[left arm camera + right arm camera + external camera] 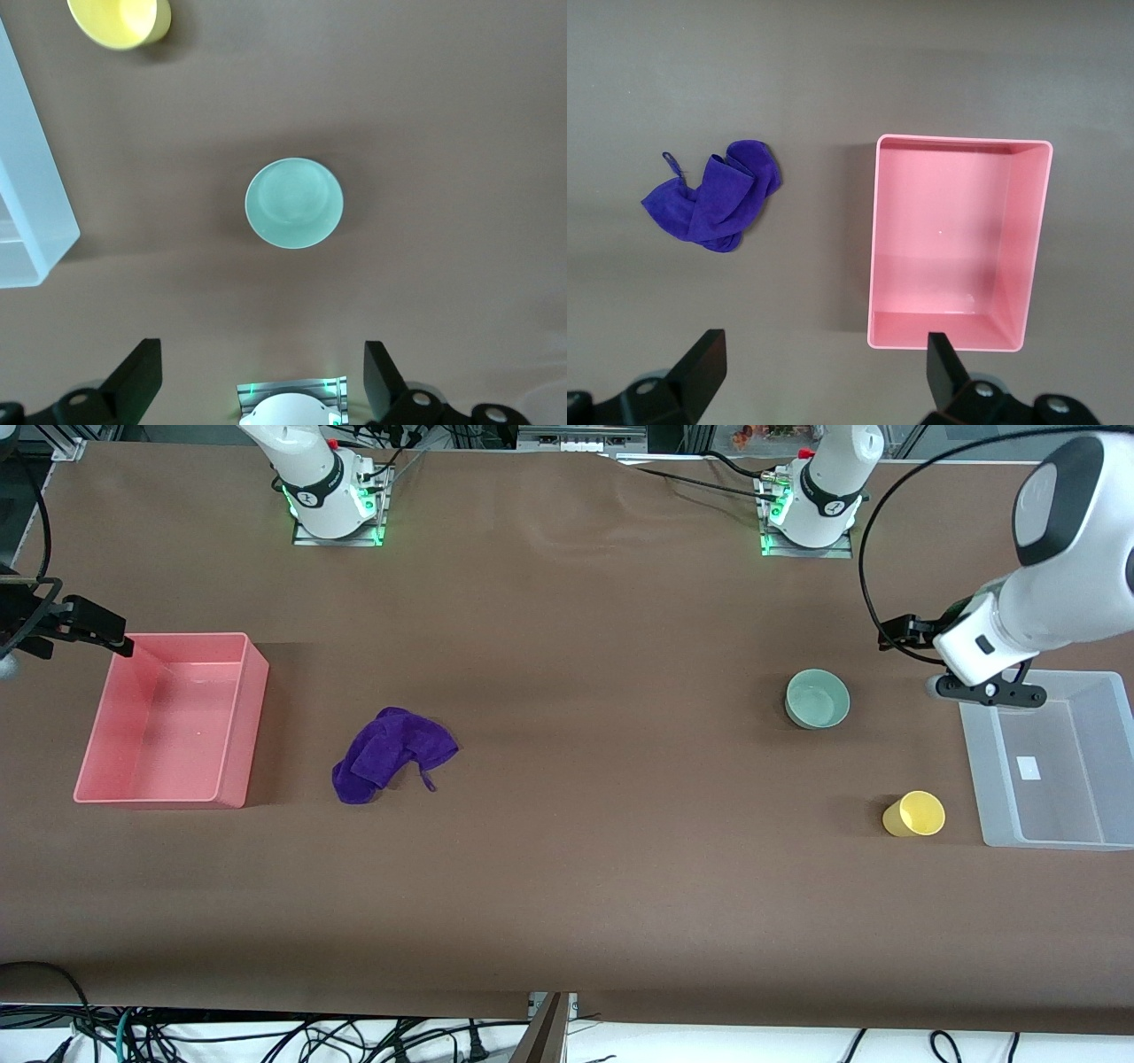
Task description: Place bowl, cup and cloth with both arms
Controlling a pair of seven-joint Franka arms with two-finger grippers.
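Note:
The pale green bowl (817, 698) stands upright on the brown table toward the left arm's end; it also shows in the left wrist view (293, 203). The yellow cup (915, 814) stands upright nearer the front camera, beside the clear bin; it also shows in the left wrist view (120, 19). The purple cloth (392, 754) lies crumpled beside the pink bin, and also shows in the right wrist view (713, 197). My left gripper (990, 691) hangs open and empty over the clear bin's corner (262, 376). My right gripper (106, 636) hangs open and empty over the pink bin's corner (824, 365).
An empty pink bin (239, 717) sits at the right arm's end (961, 239). An empty clear plastic bin (1054, 762) sits at the left arm's end (27, 204). Cables hang below the table's front edge.

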